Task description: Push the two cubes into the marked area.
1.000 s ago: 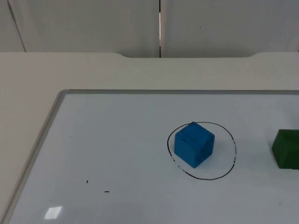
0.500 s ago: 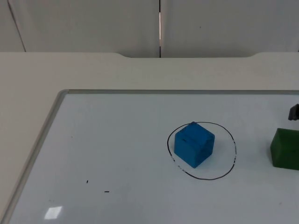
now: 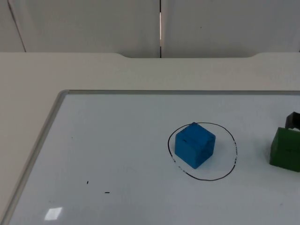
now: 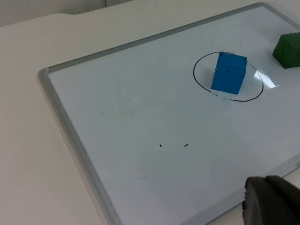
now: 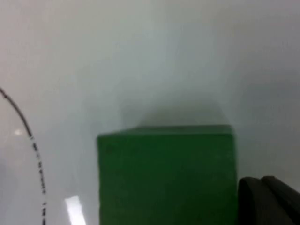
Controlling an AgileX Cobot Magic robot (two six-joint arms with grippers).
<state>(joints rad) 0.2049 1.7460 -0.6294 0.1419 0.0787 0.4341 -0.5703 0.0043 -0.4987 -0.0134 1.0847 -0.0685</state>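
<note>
While the blue cube point(image 3: 195, 144) sits inside the circle point(image 3: 233, 159), the green cube point(image 3: 286, 149) at 3 o'clock has edged closer, nudged by the right gripper point(image 3: 293, 120), its fingers shut; the left gripper point(image 4: 272, 204) waits, shut too. One cube is left to push.

We see the green cube point(image 3: 286, 147) cut off by the picture's edge near the whiteboard's point(image 3: 117, 154) right side, so its far side stays unseen. Just behind it, a small black part of the right gripper point(image 3: 293, 120) pokes in; its fingers are shut. The close view of the cube is blurred.
</note>
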